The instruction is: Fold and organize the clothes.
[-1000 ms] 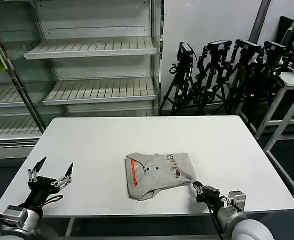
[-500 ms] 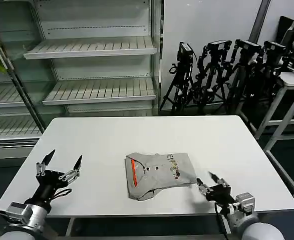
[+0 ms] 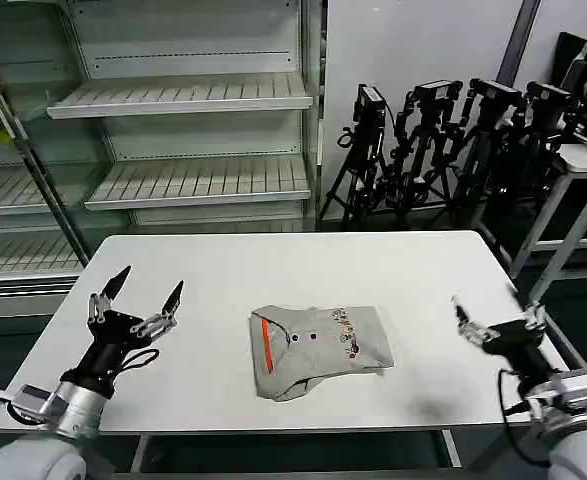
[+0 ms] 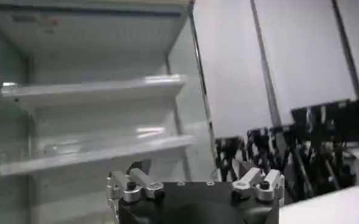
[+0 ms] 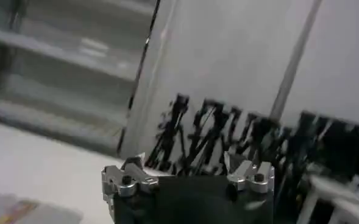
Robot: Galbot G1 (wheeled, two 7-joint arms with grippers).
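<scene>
A big room with empty white shelves [image 3: 188, 95] at the upper left holds a smooth white surface [image 3: 223, 275], where soft grey folded clothes [image 3: 316, 348] lie in a rumpled square near the bottom middle, between the open left pincer [image 3: 138, 295] and open right pincer [image 3: 493, 318].

Even, bright overhead light, soft faint shadows on the white surface [image 3: 273, 270], head view sharp, both wrist views blurred
</scene>
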